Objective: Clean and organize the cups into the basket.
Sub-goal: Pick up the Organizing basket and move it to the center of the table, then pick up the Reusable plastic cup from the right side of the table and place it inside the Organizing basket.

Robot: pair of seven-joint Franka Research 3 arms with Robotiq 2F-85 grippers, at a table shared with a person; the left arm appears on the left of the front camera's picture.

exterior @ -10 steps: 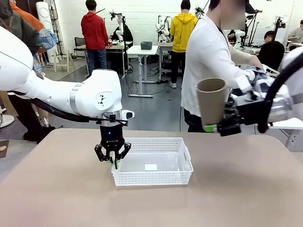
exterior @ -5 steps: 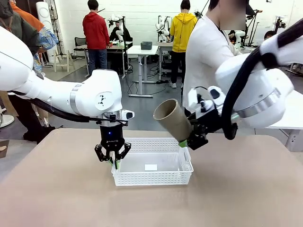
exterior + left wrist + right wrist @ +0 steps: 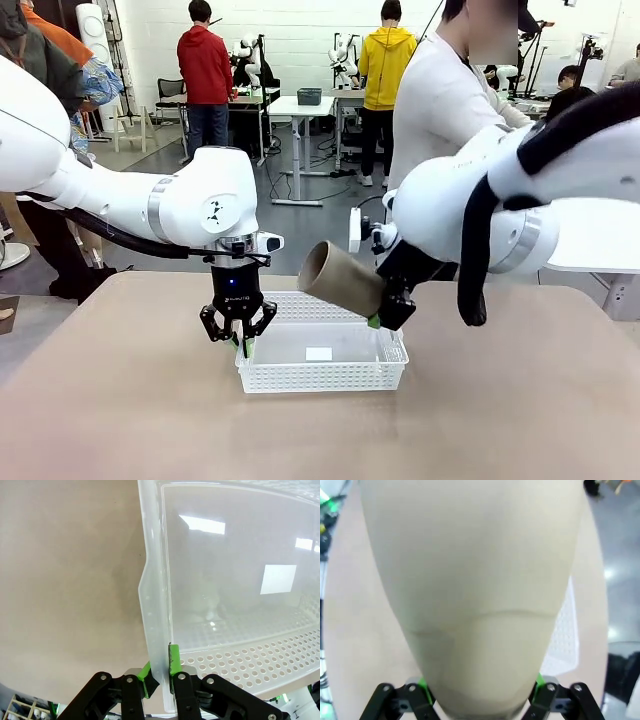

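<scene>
Found a white plastic basket [image 3: 320, 378] standing near the middle of the tan counter [image 3: 110, 420], with a small white label [image 3: 319, 353] on its floor. Noted the left claw [image 3: 238, 335] pointing straight down at the basket's left end, pinched on the rim there. Confirmed in the left wrist view: one green pad [image 3: 147, 679] outside the wall, the other finger inside. Noted the right claw [image 3: 380, 318] reaching in from the right, above the basket's far right corner, clamped on the narrow base of a tan-brown cup [image 3: 338, 278]. Found that cup held in the air over the basket, tilted close to lying, open mouth toward the left and slightly raised, clear of both basket and counter. Saw, in the right wrist view, green pads pressed against both sides of the cup's base. Recorded a person [image 3: 440, 120] in a white top standing at the far side of the counter.
</scene>
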